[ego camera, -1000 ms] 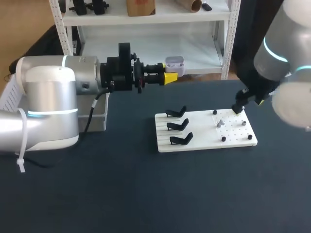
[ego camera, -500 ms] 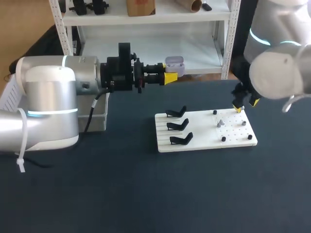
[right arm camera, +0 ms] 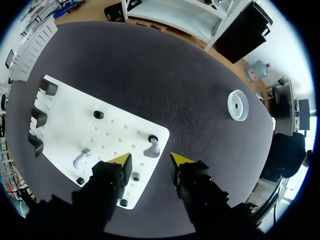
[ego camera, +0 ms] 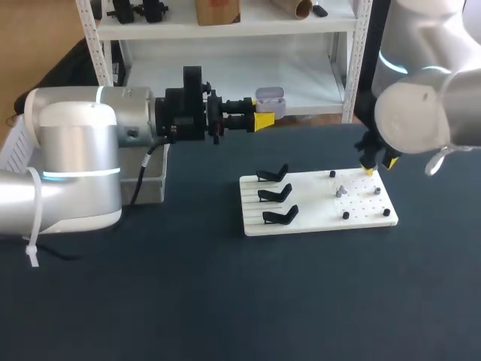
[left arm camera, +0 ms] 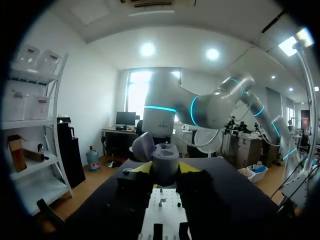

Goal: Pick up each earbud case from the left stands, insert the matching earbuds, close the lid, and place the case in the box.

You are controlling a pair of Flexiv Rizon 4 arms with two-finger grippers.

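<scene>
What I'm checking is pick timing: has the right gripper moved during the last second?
Yes, barely: the right gripper has stayed at the white board's far right corner, turning there, while its arm swung inward toward the board.

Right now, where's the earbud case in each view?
Head view: earbud case held by the left gripper, raised beyond the white board.
Left wrist view: earbud case between its fingers, lid open, above the white board.
Right wrist view: not in it.
Shared landmark: white board.
</scene>
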